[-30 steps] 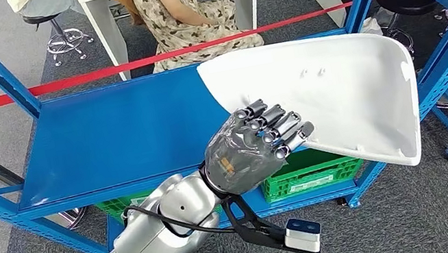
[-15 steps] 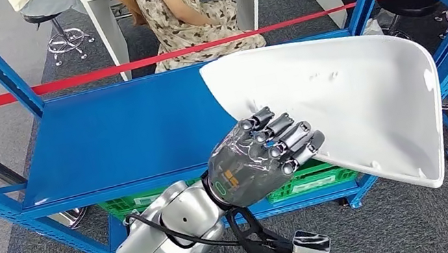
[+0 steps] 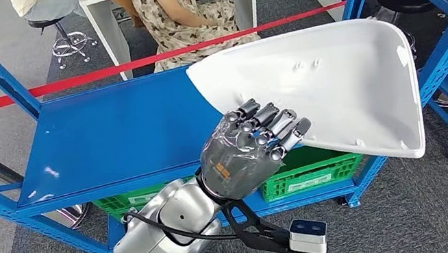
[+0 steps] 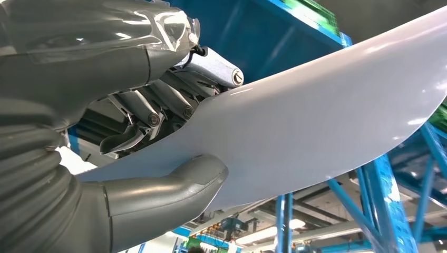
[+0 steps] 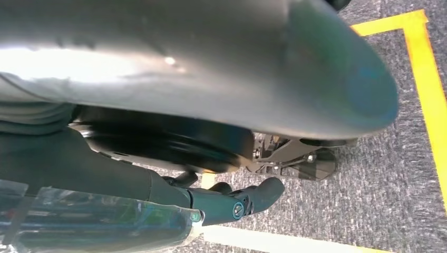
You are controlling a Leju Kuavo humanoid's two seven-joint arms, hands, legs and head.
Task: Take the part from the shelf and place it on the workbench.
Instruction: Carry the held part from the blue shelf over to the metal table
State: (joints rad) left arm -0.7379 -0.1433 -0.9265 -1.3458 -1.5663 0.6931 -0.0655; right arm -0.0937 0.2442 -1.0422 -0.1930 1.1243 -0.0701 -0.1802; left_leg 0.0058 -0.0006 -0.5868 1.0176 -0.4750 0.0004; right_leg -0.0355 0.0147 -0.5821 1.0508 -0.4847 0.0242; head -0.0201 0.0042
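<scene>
The left hand is gripping the edge of the big white part, fingers on top, thumb underneath, above the blue shelf. I cannot tell how the right hand is sitting.

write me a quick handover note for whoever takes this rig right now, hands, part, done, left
Left hand: grips the near edge of the white part, fingers on top, thumb underneath.
Right hand: hangs by the robot's side above the grey floor, fingers open, holding nothing.
Part: a large white shell, tilted, held over the right end of the blue shelf.
Done: part grasped and apparently lifted off the shelf.
Left: carry it to the workbench and set it down.
</scene>
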